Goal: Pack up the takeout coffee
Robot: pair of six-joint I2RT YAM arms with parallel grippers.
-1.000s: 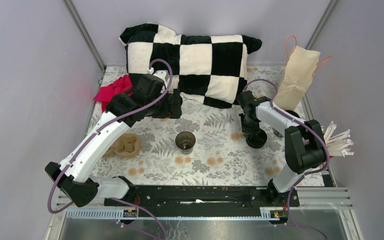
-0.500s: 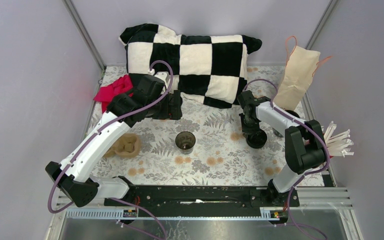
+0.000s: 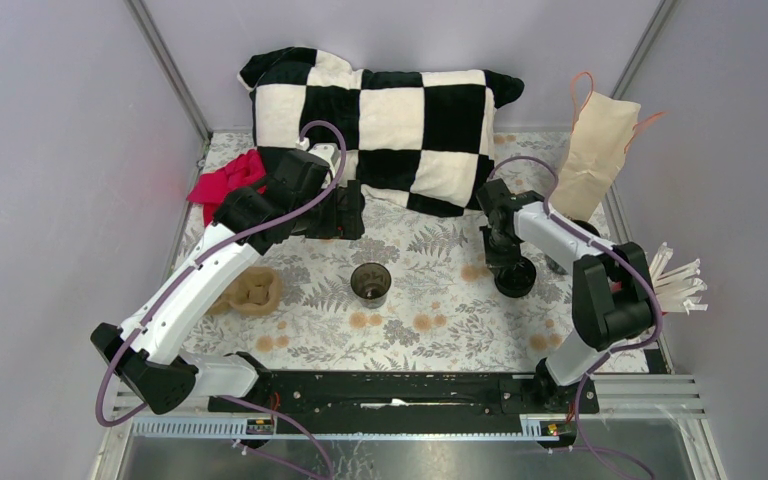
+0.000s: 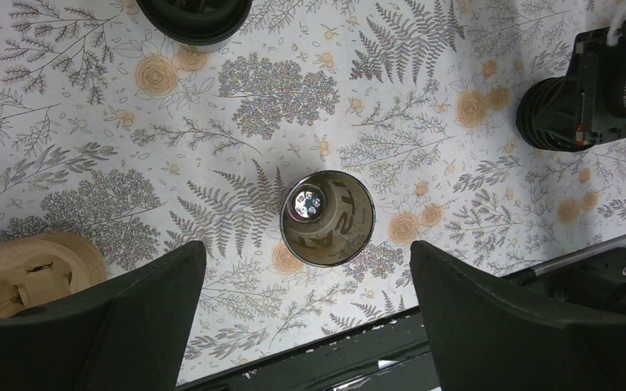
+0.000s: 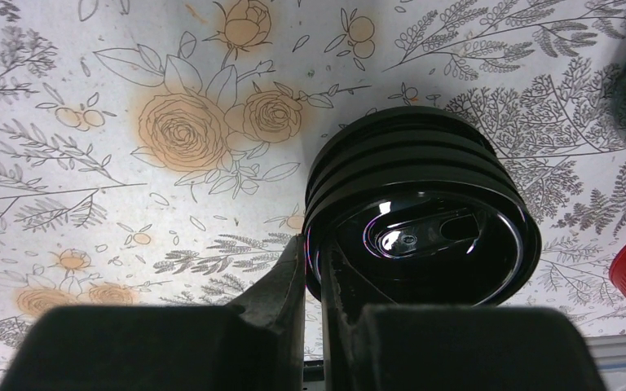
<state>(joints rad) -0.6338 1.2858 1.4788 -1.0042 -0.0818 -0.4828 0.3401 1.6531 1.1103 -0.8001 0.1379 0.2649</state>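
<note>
At the left of the top view, the pulp carrier (image 3: 250, 290) lay near the mat's left edge. The left gripper (image 3: 348, 215) hung at the checkered pillow's (image 3: 390, 110) lower edge, its fingers spread wide. Bare floral mat (image 3: 430, 320) ringed the open black cup (image 3: 370, 282) at centre. Further right, the right gripper (image 3: 506, 257) was pinched narrow on the rim of the black lid stack (image 5: 424, 212), with the cup of white straws (image 3: 675, 280) against the right wall.
</note>
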